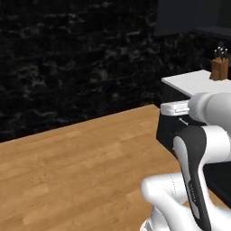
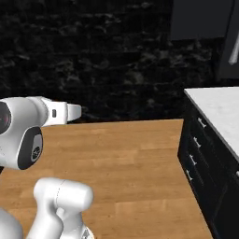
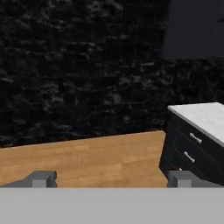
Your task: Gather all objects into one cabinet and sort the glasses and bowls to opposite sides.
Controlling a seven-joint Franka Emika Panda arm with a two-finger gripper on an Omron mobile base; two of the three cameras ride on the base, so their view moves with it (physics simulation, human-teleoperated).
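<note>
Two dark fingertips (image 3: 43,178) of the hand (image 3: 111,179) stand wide apart, holding nothing, above the wooden floor (image 3: 87,157). Ahead to the right stands the white-topped desk (image 3: 205,116) with drawers (image 3: 194,146); a knife block (image 1: 219,67) sits at its far edge. Above hangs the black cabinet (image 2: 200,18), its silver handle (image 2: 235,49) at the right.

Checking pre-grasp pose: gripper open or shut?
Open: in the hand view the gripper fingertips stand far apart, nothing between them, just wood floor ahead.
</note>
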